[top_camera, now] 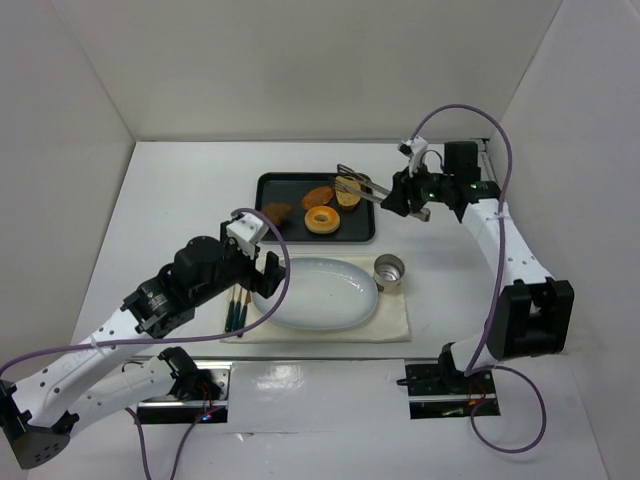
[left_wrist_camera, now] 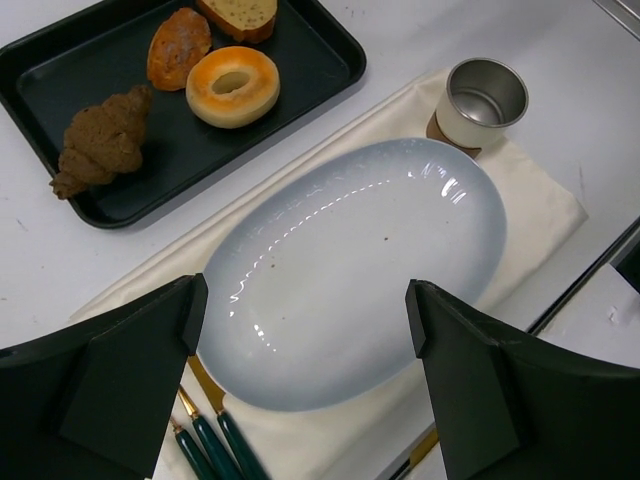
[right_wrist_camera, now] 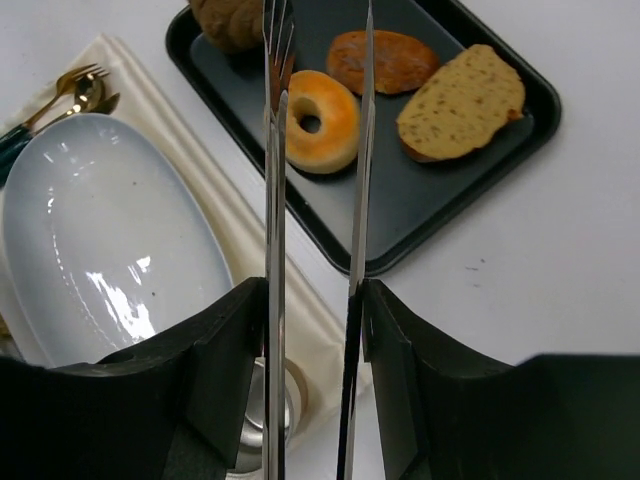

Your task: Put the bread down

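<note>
Bread [left_wrist_camera: 100, 143] at tray [left_wrist_camera: 300, 75] end; bun [left_wrist_camera: 180, 47], doughnut [left_wrist_camera: 233, 85] beside; tongs [right_wrist_camera: 360, 150] above.

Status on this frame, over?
Left pincer open over plate. Right pincer half open on tongs. Bread on tray, not gripped. Nothing blocking.

The bread [top_camera: 277, 212] lies at the right end of the black tray [top_camera: 296, 189], upper centre; tongs [top_camera: 364, 190] seemingly overhang its right.
</note>
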